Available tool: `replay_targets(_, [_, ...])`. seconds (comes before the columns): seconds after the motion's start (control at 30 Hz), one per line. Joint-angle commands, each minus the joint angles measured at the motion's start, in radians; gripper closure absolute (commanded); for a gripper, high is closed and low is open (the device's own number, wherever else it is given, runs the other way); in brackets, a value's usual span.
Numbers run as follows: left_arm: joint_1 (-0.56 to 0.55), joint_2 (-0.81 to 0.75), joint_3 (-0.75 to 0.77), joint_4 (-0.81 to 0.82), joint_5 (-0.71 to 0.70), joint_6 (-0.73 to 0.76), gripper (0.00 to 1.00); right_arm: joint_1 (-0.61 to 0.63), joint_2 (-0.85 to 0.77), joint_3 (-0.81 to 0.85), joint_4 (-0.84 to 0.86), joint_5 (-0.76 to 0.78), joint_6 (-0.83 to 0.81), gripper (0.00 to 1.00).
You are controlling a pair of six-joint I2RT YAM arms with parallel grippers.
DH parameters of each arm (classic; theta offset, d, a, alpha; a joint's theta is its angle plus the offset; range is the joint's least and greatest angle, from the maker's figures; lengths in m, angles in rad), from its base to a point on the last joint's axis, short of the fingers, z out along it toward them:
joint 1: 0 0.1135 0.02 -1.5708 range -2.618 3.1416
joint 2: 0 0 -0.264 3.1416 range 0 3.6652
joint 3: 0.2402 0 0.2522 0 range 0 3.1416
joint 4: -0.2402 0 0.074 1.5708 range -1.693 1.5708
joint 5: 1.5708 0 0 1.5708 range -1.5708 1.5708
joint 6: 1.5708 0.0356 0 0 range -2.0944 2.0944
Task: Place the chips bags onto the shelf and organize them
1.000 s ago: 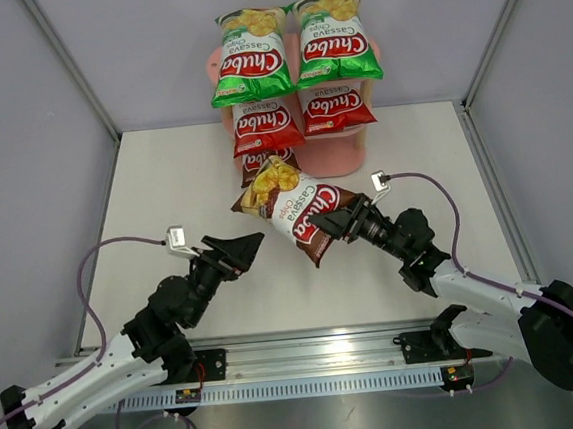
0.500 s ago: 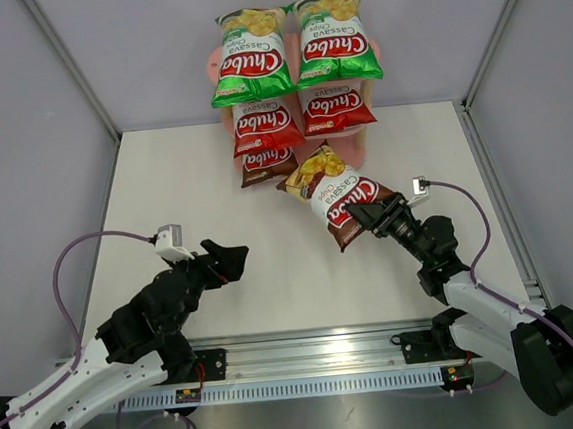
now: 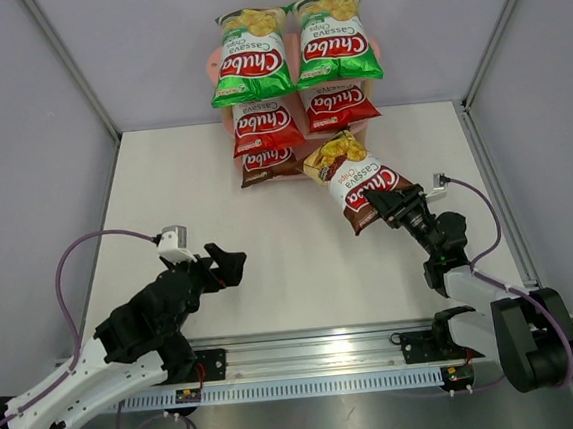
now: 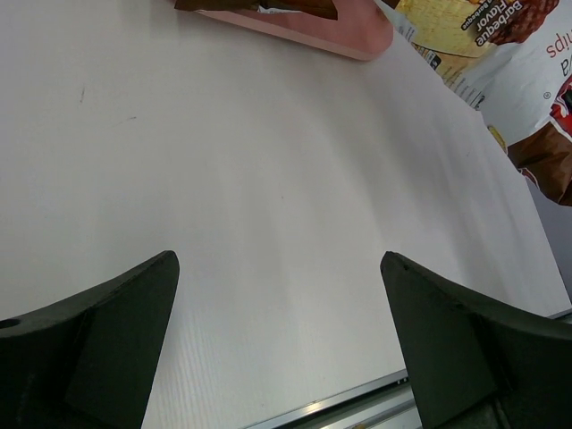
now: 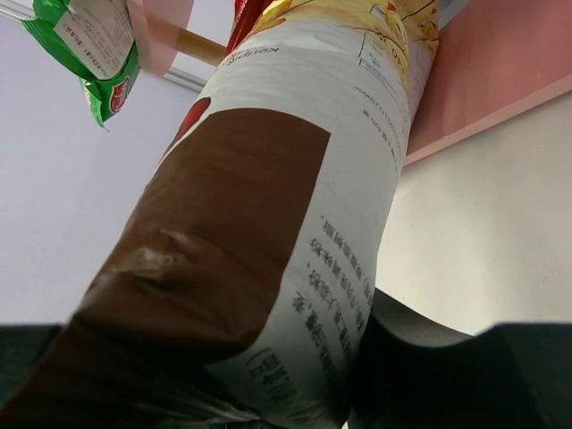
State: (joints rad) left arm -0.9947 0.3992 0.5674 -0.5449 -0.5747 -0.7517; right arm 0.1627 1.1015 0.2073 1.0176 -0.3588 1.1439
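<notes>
The dark brown chips bag (image 3: 357, 180) is glossy, crinkled plastic film, the shelf (image 4: 331, 31) smooth matt pink board with a pale wooden post (image 5: 201, 45), the table (image 3: 267, 226) matt white.

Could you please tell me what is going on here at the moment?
The right gripper holds the last dark brown chips bag just in front of the pink shelf, near its bottom-right spot. Two green bags, two red bags and another brown bag already sit on the shelf. The left gripper hangs open over the table, holding nothing.

two green bags (image 3: 247, 62) (image 3: 336, 45), two red bags (image 3: 267, 126) (image 3: 337, 107), two brown bags (image 3: 268, 163) (image 3: 362, 183), one shelf (image 4: 344, 34)
</notes>
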Motion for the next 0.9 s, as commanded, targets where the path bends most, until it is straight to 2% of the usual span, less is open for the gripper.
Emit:
replay_targets(0.0, [0.001, -0.020, 0.049, -0.007, -0.014, 0.026, 0.01, -0.023, -0.015, -0.011, 0.122, -0.015, 0.028, 0.69])
replay_targets(0.33, [0.001, -0.020, 0.045, 0.003, -0.028, 0.032, 0.01, -0.022, -0.095, 0.030, -0.083, -0.095, -0.003, 0.71])
replay_targets(0.5, [0.001, -0.019, 0.054, 0.005, -0.028, 0.034, 0.01, -0.020, -0.178, -0.005, -0.177, -0.071, -0.007, 0.72])
replay_targets(0.63, [0.001, -0.020, 0.057, 0.000, -0.028, 0.038, 0.01, -0.022, -0.219, -0.008, -0.212, -0.055, -0.024, 0.72])
replay_targets(0.87, [0.001, -0.025, 0.052, -0.001, -0.024, 0.034, 0.01, -0.022, -0.180, -0.016, -0.183, -0.005, -0.033, 0.73])
